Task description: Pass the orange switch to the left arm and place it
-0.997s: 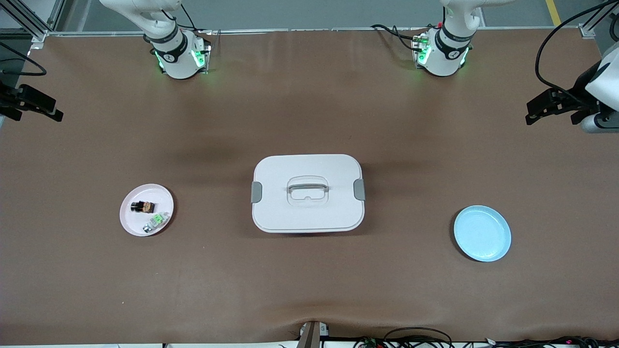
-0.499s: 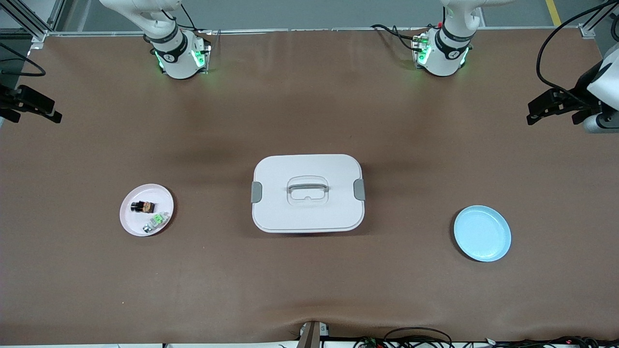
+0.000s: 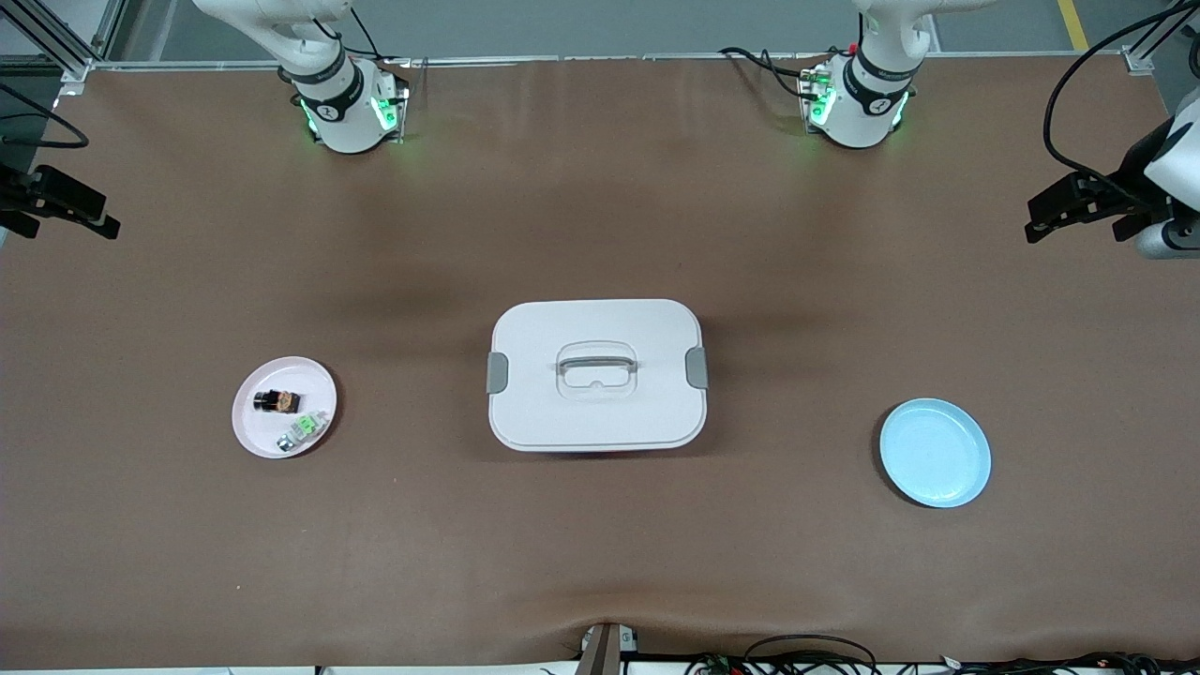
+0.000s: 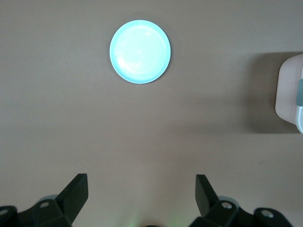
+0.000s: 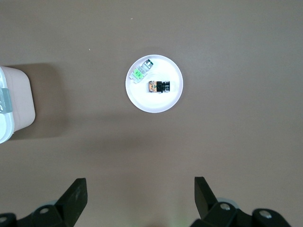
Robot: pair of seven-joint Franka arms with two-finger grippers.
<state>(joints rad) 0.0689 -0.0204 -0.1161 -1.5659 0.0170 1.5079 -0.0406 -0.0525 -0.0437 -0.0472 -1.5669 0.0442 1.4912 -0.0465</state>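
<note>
The orange switch point(image 3: 277, 401) lies on a small pink plate point(image 3: 258, 436) toward the right arm's end of the table; it also shows in the right wrist view point(image 5: 160, 87). The white box point(image 3: 596, 375) with a grey handle stands in the middle. My right gripper point(image 3: 103, 223) hangs open and empty high over the table's edge at the right arm's end; its fingertips point(image 5: 78, 189) show wide apart. My left gripper point(image 3: 1039, 229) hangs open and empty over the left arm's end; its fingertips point(image 4: 80, 185) are wide apart.
A green-and-clear component point(image 3: 302, 429) lies on the pink plate beside the switch. An empty light-blue plate point(image 3: 935, 453) sits toward the left arm's end, also in the left wrist view point(image 4: 140, 45). Bare brown table surrounds the box.
The left gripper has drifted slightly toward its end of the table. The right gripper has stayed in place. Nothing on the table has moved.
</note>
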